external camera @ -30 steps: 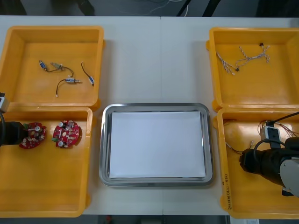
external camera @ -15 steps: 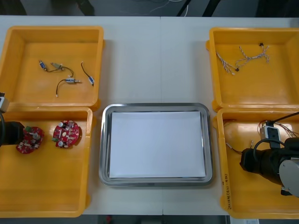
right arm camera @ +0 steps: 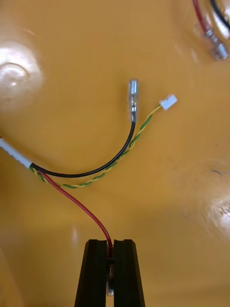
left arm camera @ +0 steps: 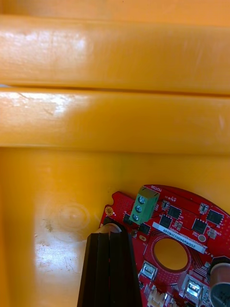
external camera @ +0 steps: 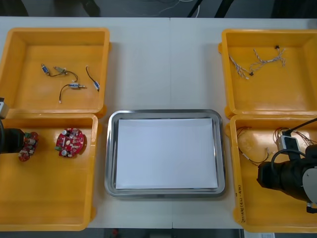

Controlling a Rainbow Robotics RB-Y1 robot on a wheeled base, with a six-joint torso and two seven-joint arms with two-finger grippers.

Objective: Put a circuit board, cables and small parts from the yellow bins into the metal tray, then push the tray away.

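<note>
In the near right yellow plastic bin (external camera: 257, 213), the right end effector (right arm camera: 111, 245) is clamped on the red strand of a red, black and yellow cable (right arm camera: 91, 170). In the near left yellow bin (external camera: 49, 198), the left end effector (left arm camera: 109, 235) rests closed against the rim of a round red circuit board (left arm camera: 191, 211). A second red board (external camera: 70, 142) lies near it. Between these bins the shiny metal tray (external camera: 111, 148), white inside, sits on the light desk (external camera: 163, 64). Farther off, small metal parts (external camera: 74, 85) lie in the far left bin (external camera: 29, 99) and twisted blue and white cables (external camera: 257, 62) in the far right bin (external camera: 297, 99).
</note>
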